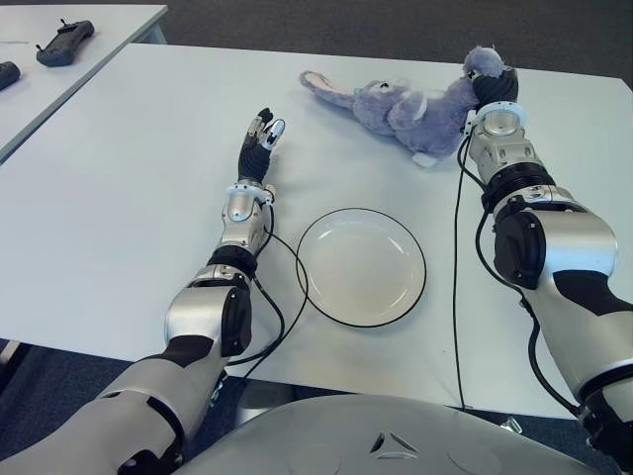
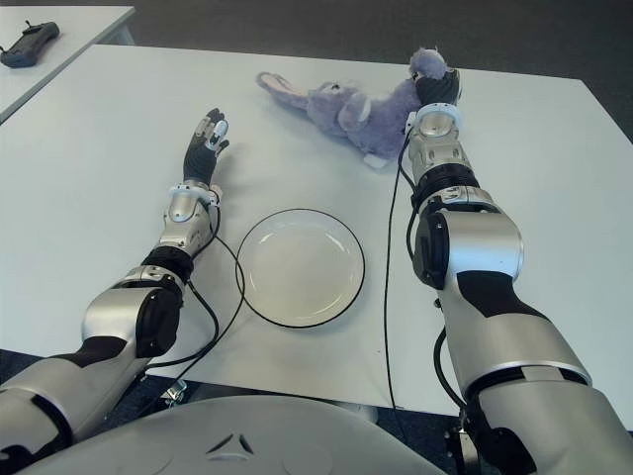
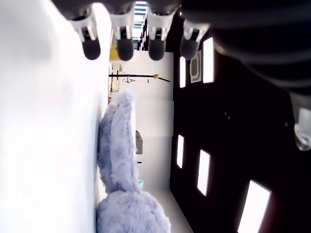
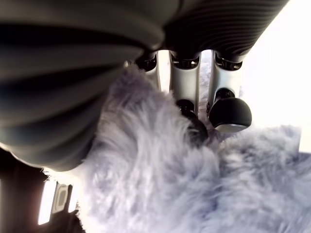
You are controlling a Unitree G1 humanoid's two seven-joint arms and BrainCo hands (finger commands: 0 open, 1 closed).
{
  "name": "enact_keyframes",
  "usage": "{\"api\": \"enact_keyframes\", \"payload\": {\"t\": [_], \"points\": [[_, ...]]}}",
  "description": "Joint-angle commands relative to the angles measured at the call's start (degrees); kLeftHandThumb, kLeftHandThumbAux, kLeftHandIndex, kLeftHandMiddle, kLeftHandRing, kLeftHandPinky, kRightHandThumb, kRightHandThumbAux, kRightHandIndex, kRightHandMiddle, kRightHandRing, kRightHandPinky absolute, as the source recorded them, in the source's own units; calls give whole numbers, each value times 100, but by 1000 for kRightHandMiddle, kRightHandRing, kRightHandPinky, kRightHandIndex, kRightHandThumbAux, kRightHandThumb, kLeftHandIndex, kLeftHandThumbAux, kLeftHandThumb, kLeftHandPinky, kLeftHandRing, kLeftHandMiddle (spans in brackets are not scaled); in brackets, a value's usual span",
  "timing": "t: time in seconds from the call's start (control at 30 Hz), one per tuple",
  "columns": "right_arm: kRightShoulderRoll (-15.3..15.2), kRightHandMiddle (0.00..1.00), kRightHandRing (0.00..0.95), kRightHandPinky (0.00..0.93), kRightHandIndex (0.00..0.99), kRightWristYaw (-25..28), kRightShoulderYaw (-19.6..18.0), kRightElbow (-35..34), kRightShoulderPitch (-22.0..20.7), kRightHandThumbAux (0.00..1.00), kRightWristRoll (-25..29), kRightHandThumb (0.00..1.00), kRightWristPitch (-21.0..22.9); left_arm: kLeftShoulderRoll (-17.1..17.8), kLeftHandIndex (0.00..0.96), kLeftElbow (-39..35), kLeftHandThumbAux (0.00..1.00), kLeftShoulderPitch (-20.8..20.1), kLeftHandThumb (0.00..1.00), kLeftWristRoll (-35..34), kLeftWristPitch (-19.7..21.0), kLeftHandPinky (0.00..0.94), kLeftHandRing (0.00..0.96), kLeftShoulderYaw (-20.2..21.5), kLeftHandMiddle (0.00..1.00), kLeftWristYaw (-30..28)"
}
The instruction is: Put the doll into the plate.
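The doll [image 1: 396,107], a grey-purple plush rabbit, lies on its side at the far middle of the white table [image 1: 119,198]. My right hand [image 1: 492,89] is at the doll's right end, its fingers [image 4: 228,114] curled into the fur [image 4: 160,184]. A white plate [image 1: 361,267] with a dark rim sits nearer to me, holding nothing. My left hand [image 1: 262,134] shows left of the plate and the doll, its fingers [image 3: 124,48] spread and holding nothing. The left wrist view shows the doll [image 3: 121,160] farther off.
A second table at the far left carries a black controller [image 1: 64,43] and another dark object [image 1: 8,74]. Black cables [image 1: 457,247] run along both arms near the plate. The table's front edge lies just beyond the plate towards me.
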Motion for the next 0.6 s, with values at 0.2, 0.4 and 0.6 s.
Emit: {"api": "enact_keyframes", "payload": {"t": [0.2,0.4,0.6], "points": [[112,797,818,836,441,-245,-174,100,-157,709,139,726,240,-296,0,970,398,1486,0,-118,608,0,0,121,0,-3],[85,799,820,833,441,-291,-190,99,-149,709,124,727,234,-283,0,977,398,1484,0,-127,642,0,0,140,0,14],[68,801,822,834,441,-334,-200,95,-137,709,96,728,207,-264,0,985,404,1490,0,-32,673,0,0,59,0,128]]}}
